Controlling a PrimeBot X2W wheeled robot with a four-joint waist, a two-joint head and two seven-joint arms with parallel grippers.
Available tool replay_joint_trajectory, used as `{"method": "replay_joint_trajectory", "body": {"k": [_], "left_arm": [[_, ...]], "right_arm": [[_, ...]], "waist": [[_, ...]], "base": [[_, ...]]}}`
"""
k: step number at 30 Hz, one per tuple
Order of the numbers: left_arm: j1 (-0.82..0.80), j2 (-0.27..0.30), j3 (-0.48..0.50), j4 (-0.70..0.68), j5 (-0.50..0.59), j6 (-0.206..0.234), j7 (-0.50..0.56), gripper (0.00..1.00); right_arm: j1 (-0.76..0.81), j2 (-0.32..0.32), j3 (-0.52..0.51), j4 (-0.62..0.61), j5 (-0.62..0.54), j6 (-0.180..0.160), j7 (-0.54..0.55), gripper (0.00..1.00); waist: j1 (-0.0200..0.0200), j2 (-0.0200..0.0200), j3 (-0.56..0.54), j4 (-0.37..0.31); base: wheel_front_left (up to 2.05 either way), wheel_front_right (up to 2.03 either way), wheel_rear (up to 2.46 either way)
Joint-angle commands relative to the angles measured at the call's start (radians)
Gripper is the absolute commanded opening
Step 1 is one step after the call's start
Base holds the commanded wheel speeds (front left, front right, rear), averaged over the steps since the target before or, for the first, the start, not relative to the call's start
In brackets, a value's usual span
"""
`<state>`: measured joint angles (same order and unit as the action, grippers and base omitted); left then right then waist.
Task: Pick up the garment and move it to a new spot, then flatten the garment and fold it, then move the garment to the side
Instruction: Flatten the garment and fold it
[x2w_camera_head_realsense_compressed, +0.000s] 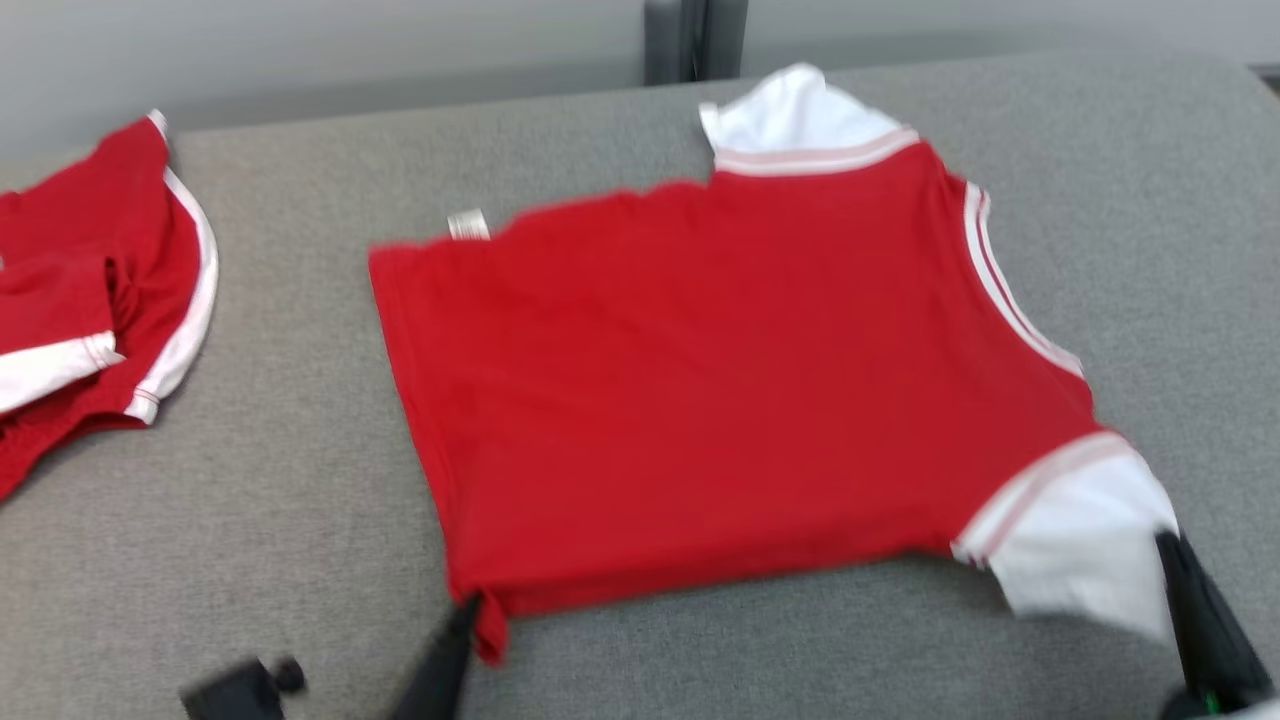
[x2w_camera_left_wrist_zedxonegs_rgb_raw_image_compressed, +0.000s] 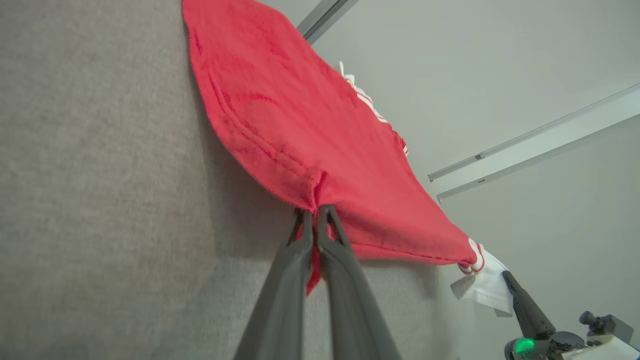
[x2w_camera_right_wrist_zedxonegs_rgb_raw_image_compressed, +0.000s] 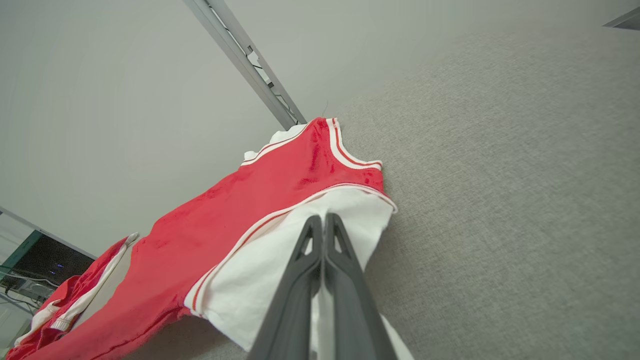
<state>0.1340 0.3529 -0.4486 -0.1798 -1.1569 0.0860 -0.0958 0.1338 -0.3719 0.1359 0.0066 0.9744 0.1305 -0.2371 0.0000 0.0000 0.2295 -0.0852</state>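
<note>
We judge this to be the flattening step. The shirt (x2w_camera_head_realsense_compressed: 720, 380) lies spread across the middle of the grey counter (x2w_camera_head_realsense_compressed: 300, 520), mostly smooth, and we hold its near edge at both ends, a little off the surface. Our left end effector (x2w_camera_left_wrist_zedxonegs_rgb_raw_image_compressed: 315, 212) is pinched tight on the hem corner (x2w_camera_left_wrist_zedxonegs_rgb_raw_image_compressed: 312, 192). Our right end effector (x2w_camera_right_wrist_zedxonegs_rgb_raw_image_compressed: 324, 220) is clamped on the white sleeve (x2w_camera_right_wrist_zedxonegs_rgb_raw_image_compressed: 260, 270). Both arms reach in low from the near side, fingers slanting up toward the cloth. Next, we think, the near edge should be drawn taut, laid down and let go before any fold. Another red garment (x2w_camera_head_realsense_compressed: 90, 290) sits well apart on the left.
</note>
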Motion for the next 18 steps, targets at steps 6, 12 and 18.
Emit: {"method": "replay_joint_trajectory", "body": {"k": [6,12,18], "left_arm": [[0.125,0.004,-0.001,-0.183,-0.071,0.074,0.035,0.0],[-0.02,-0.004,0.052,-0.197,-0.137,0.148,0.12,0.0],[-0.138,0.007,0.066,-0.103,-0.188,0.19,0.218,0.0]], "right_arm": [[0.147,0.019,-0.068,-0.08,0.042,0.001,0.047,0.0],[-0.046,0.026,-0.086,-0.028,-0.017,0.001,0.156,0.0],[-0.247,0.034,-0.076,0.056,-0.089,0.001,0.27,0.0]], "waist": [[0.0,0.0,-0.009,0.031],[0.0,0.0,0.029,0.027],[0.0,0.0,0.06,0.029]], "base": [[0.0,0.0,0.0],[0.0,0.0,0.0],[0.0,0.0,0.0]]}}
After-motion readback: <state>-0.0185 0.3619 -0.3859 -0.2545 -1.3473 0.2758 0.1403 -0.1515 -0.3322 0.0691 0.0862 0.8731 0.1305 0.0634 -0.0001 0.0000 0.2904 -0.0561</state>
